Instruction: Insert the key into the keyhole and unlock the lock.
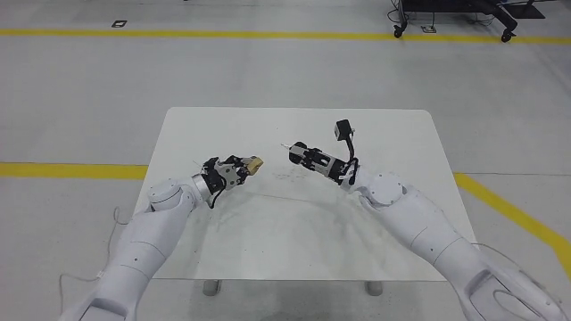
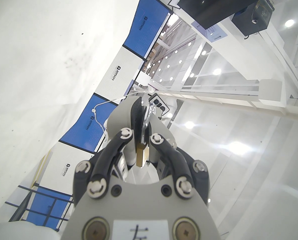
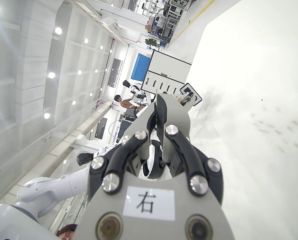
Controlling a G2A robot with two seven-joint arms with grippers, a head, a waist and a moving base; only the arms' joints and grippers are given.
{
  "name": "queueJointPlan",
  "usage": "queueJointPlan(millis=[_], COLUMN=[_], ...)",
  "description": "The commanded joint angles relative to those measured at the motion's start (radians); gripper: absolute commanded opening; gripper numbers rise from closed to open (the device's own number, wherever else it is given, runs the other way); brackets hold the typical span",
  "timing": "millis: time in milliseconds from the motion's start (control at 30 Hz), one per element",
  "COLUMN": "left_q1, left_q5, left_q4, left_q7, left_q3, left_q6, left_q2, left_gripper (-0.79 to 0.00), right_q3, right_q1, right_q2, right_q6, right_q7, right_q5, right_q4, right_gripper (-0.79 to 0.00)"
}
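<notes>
My left gripper (image 1: 244,167) clamps a small brass padlock with silver shackle (image 2: 142,156) above the white table (image 1: 393,134). My right gripper (image 1: 292,150) is pinched on a thin metal key (image 1: 284,146). Key tip points past the padlock: near, apart, not yet in line.

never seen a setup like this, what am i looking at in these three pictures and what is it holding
This is a two-armed robot at a white table. The wide picture looks down from a camera above its arms. The other two come from a camera on each wrist, looking along that arm's gripper. The left gripper is shut on a small brass padlock. The right gripper is shut on something thin, probably the key, though it is too small to be sure. The grippers face each other over the table's middle, with a gap between them. The table top bears faint dark scuffs.
</notes>
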Motion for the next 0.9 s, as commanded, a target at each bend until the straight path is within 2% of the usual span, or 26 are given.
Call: queueJointPlan(millis=[0,100,267,500,667,867], left_q1=[0.005,0.023,0.058,0.136,0.17,0.175], left_q5=[-0.002,0.027,0.119,0.222,0.236,0.232], left_q4=[-0.01,-0.064,-0.159,-0.309,-0.358,-0.364], left_q7=[0.017,0.058,0.178,0.307,0.321,0.292], left_q3=[-0.005,-0.016,-0.023,-0.043,-0.057,-0.064], left_q6=[-0.005,-0.033,-0.083,-0.137,-0.118,-0.089], left_q2=[0.0,0.004,0.01,0.019,0.022,0.023], left_gripper=[-0.785,-0.785,-0.785,-0.785,-0.785,-0.785], right_q3=[0.008,0.027,0.088,0.136,0.13,0.125], right_q1=[-0.018,-0.045,-0.111,-0.217,-0.238,-0.23], right_q2=[0.001,0.01,0.047,0.075,0.067,0.051], right_q6=[0.01,0.051,0.201,0.446,0.538,0.574], right_q7=[-0.006,-0.004,0.076,-0.074,-0.129,-0.14], right_q5=[-0.009,-0.051,-0.098,-0.295,-0.326,-0.311], right_q4=[-0.024,-0.085,-0.247,-0.48,-0.524,-0.515], right_gripper=[-0.785,-0.785,-0.785,-0.785,-0.785,-0.785])
